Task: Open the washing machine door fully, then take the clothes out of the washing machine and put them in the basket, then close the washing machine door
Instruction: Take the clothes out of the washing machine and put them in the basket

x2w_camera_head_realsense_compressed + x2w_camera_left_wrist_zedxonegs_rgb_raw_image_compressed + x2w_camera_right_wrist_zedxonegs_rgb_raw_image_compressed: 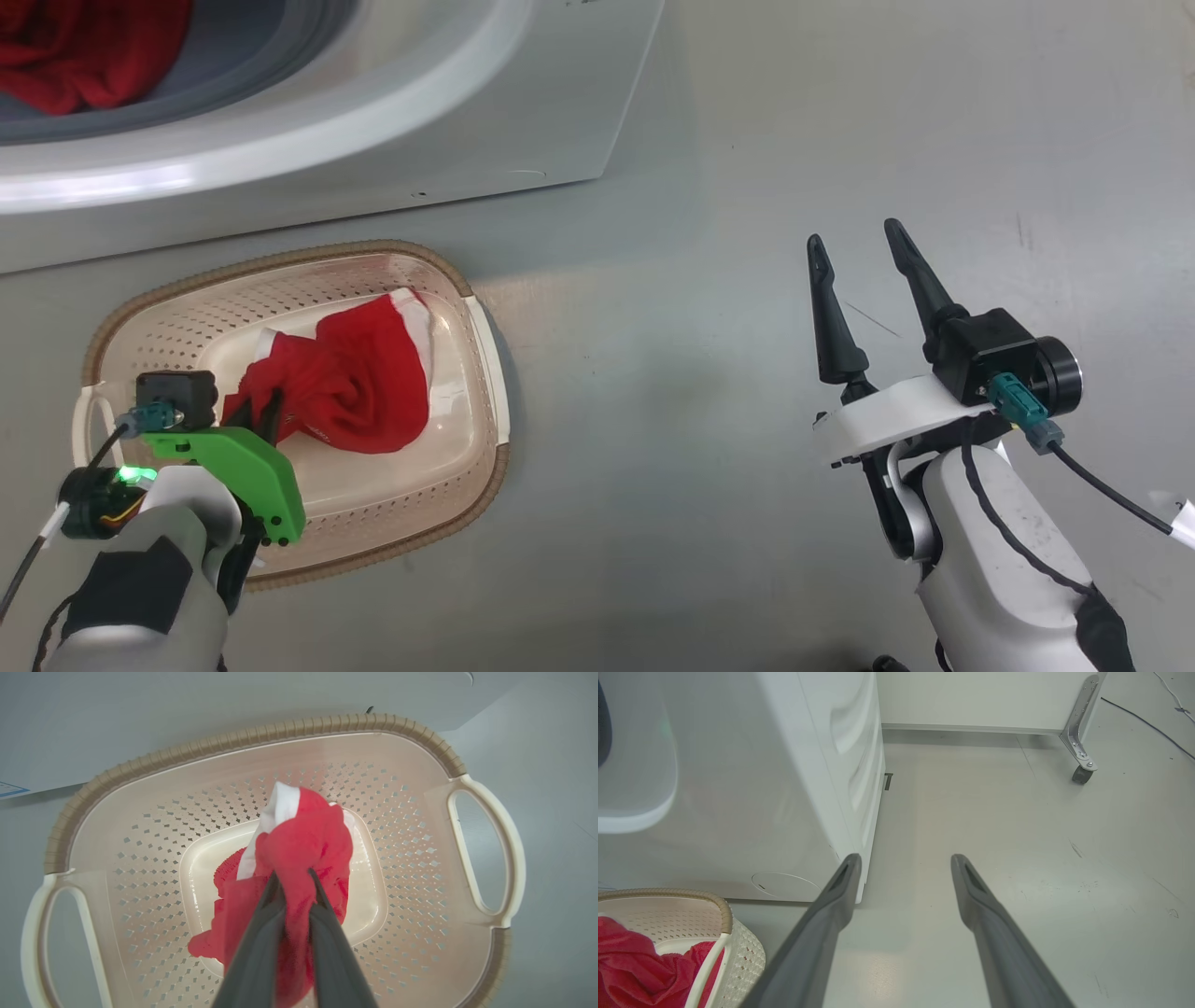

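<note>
Down at the basket now: the left gripper is dipping inside it, and its 2 dark fingers are pinching a fold of the red jersey, jaws drawn narrow on the cloth. The jersey is bunching up in the middle of the basket, its lower folds spreading on the smooth bottom panel and a strip of white trim showing at the top of the heap. The basket itself is sitting on the grey floor, just in front of the washing machine, brown rim towards the white front. Up in the drum mouth, inside the grey gasket, another red garment is lying in a crumpled heap. Over on the other side, the right gripper is hanging above bare floor, well apart from the basket, its 2 fingers standing wide with nothing between them. Its wrist view is looking past the machine's corner towards a caster wheel by the far wall.
</note>
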Motion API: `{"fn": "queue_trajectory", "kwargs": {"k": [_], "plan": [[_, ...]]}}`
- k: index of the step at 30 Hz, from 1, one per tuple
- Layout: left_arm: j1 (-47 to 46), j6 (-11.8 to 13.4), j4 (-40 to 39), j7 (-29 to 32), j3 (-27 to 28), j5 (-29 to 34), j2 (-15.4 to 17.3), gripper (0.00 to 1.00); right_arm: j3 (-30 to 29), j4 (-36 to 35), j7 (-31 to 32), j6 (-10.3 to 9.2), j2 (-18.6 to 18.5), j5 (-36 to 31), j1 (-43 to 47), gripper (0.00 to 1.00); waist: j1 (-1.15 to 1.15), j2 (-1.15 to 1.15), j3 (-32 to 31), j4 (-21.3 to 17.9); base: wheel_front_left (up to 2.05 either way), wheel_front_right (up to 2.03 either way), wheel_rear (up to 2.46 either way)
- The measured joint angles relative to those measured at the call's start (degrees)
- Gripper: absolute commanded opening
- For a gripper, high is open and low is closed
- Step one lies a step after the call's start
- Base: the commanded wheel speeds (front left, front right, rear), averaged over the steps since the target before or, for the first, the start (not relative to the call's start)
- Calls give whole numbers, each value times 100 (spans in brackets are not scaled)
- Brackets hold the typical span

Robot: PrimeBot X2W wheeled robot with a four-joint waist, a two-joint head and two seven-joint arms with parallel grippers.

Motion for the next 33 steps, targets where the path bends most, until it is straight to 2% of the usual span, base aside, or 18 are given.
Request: {"fn": "queue_trajectory", "kwargs": {"k": [2, 3, 4, 5, 15, 33], "plan": [[-69, 0, 65, 0, 14, 0, 30, 0, 20, -38, 0, 0, 0, 2, -64, 100, 0, 0, 106, -41, 0, 0, 0], [-82, 0, 141, 0, 22, -1, 30, 49, 38, -54, 0, -2, 0, 3, -127, 100, 0, 0, 194, -86, 0, 0, 0], [-82, 0, 141, 0, 22, -1, 30, 49, 38, -54, 0, -2, 0, 3, -127, 100, 0, 0, 194, -86, 0, 0, 0], [-83, 0, 176, -1, 4, -1, 14, 100, 16, -66, 0, -10, 1, 3, -142, 100, 0, 0, 255, -135, 0, 0, 0], [-93, 0, 366, -309, -20, 5, -149, 100, -90, -30, 0, -53, -2, 3, -143, 100, 0, 0, 158, -132, 0, 0, 0], [-41, 0, 105, -667, 147, -80, -359, 100, -278, 193, 0, -49, -3, 3, -94, 100, 0, 0, -667, 60, 0, 0, 0]]}}
